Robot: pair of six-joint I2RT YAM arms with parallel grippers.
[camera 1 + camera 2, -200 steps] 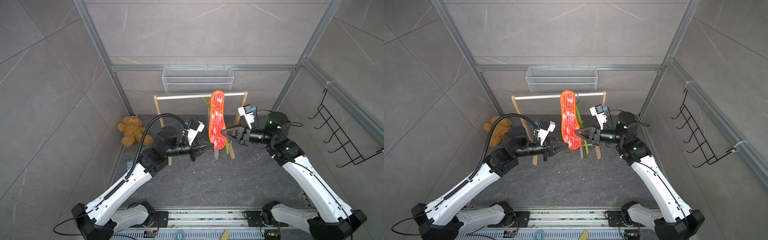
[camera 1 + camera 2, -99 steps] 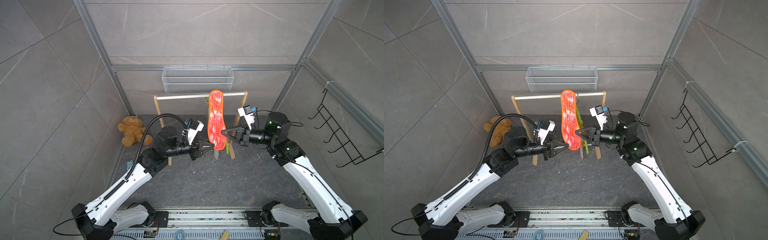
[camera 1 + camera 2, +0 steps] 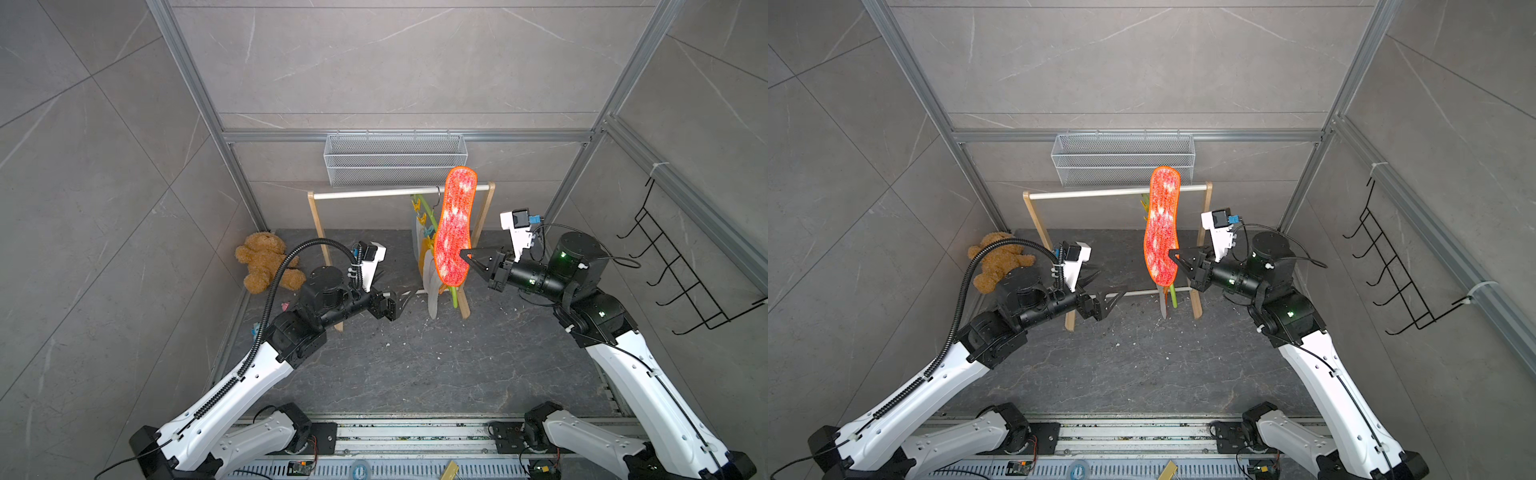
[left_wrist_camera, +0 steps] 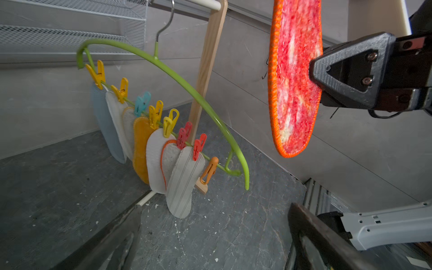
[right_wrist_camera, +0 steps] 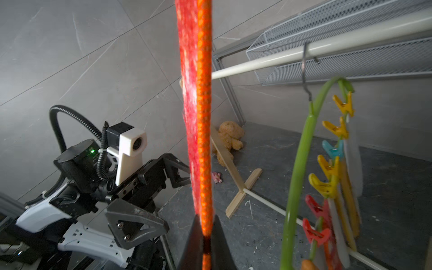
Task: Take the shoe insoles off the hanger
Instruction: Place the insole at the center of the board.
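Observation:
My right gripper [image 3: 465, 257] [image 3: 1173, 255] [image 5: 207, 233] is shut on the lower edge of a red mesh insole [image 3: 453, 224] [image 3: 1160, 224] [image 4: 294, 81] [image 5: 198, 117]. It holds the insole upright, clear of the hanger. My left gripper [image 3: 1104, 286] [image 4: 215, 233] [image 5: 177, 203] stands wide open and empty, a little to the left of the insole and lower. The lime-green hanger [image 4: 187, 86] [image 5: 301, 152] hangs from the white rail. Several insoles are clipped along it, among them a blue-grey one [image 4: 105, 126], an orange-yellow one [image 4: 140, 145] and a striped one [image 4: 182, 182]. An orange clip [image 4: 209, 170] at the near end holds nothing.
The wooden rack with its white rail [image 3: 374, 192] stands at the back of the floor, under a wire basket [image 3: 395, 160]. A teddy bear [image 3: 266, 262] sits in the back left corner. Black wire hooks [image 3: 681, 266] hang on the right wall.
My left gripper has gone from shut to wide open beside the red insole. My right gripper has closed tighter on the insole, which has shifted slightly right and up.

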